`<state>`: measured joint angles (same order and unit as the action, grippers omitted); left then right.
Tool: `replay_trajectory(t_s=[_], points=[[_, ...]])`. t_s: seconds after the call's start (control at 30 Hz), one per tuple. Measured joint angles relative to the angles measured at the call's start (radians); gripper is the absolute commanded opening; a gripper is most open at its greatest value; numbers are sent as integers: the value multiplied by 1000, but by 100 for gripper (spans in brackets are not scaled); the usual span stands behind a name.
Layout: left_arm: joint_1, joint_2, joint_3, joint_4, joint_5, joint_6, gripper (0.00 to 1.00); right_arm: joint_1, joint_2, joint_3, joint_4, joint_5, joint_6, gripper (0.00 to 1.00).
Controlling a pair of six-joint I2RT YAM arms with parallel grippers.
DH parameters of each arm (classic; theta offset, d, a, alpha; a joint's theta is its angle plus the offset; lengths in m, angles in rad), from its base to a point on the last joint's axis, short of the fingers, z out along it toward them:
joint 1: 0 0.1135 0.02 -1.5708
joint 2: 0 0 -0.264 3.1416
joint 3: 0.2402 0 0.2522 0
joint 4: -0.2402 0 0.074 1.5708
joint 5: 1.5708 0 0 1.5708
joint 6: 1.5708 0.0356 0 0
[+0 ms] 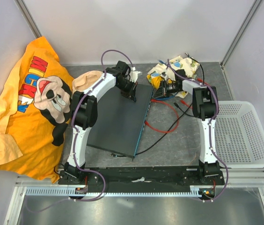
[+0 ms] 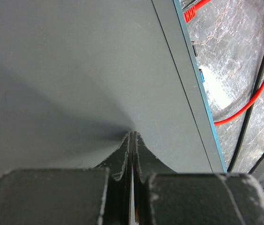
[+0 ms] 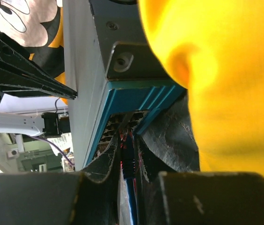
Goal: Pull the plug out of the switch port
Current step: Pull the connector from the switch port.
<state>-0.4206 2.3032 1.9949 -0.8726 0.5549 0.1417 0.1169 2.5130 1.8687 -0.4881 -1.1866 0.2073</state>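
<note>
The switch (image 1: pixel 115 122) is a flat dark grey box lying between my arms, its teal edge (image 1: pixel 143 117) facing right. My left gripper (image 1: pixel 132 93) rests shut, tips down, on the switch top (image 2: pixel 76 70) near its far end, holding nothing. In the left wrist view the fingertips (image 2: pixel 132 135) meet on the grey metal, with the teal edge (image 2: pixel 198 79) to the right. My right gripper (image 1: pixel 162 88) is at the far end of the teal port face (image 3: pixel 132 101). It (image 3: pixel 128 139) is shut on the dark blue plug (image 3: pixel 129 157), which sits in a port.
A red cable (image 1: pixel 168 117) and a black cable (image 1: pixel 162 137) loop on the table right of the switch. A white mesh basket (image 1: pixel 242 133) stands at the right. A yellow Mickey shirt (image 1: pixel 29 103) lies left, a patterned cloth (image 1: pixel 172 70) behind. Yellow fabric (image 3: pixel 225 70) crowds the right wrist view.
</note>
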Motion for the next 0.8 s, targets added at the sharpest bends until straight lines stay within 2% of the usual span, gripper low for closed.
replay_trajectory(t_s=[0.2,0.37,0.47,0.57,0.7,0.8], points=[[-1,0,0,0,4,0,2,0,22,34,11,-1,59,0],[-2,0,0,-6,5,0,3,0,0,-24,77,-9,71,0],[-3,0,0,-6,4,0,3,0,38,39,58,-18,119,0],[-3,0,0,-3,1,0,3,5,62,71,112,-17,167,0],[-3,0,0,-6,0,0,3,5,23,-19,195,-8,171,0],[-5,0,0,-27,0,0,3,8,6,-40,187,-5,161,0]])
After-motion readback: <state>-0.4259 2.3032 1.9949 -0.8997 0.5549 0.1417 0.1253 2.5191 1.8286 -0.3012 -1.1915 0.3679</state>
